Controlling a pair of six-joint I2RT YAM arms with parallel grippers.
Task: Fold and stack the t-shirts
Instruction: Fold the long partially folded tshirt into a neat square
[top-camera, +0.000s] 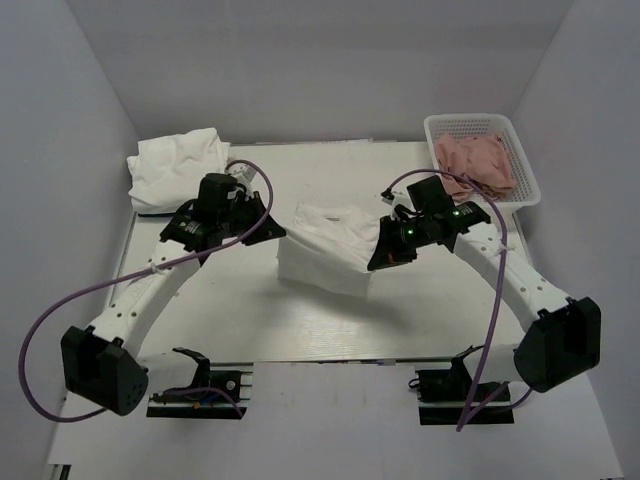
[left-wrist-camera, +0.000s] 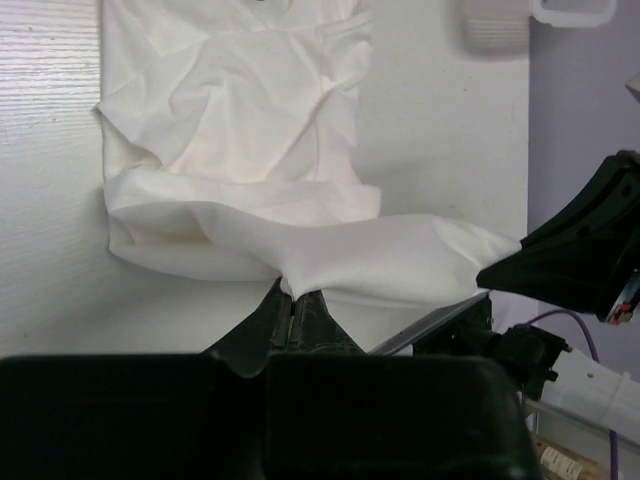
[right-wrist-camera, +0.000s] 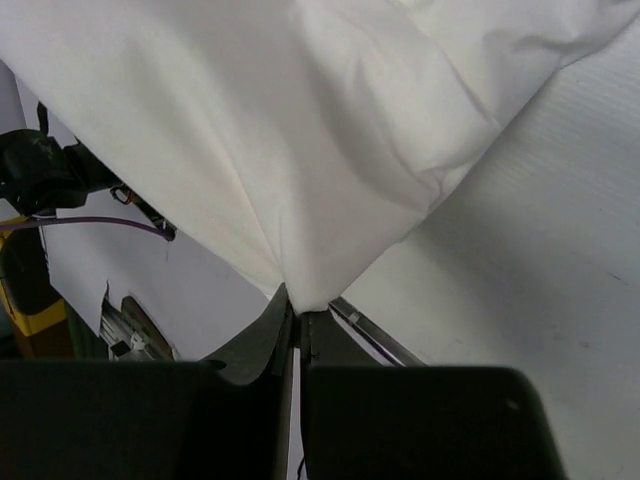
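Top external view shows the t-shirt at the middle of the table, the left gripper and right gripper each pinched shut on one side of it. A fold seems underway; next, both must carry it across together.

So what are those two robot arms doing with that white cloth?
They are folding a soft white cotton t-shirt in the middle of the white table. The left gripper and the right gripper are each shut on an edge of it. A bundle of white cloth sits at the far left corner, and a white plastic basket at the far right holds crumpled pink cloth.
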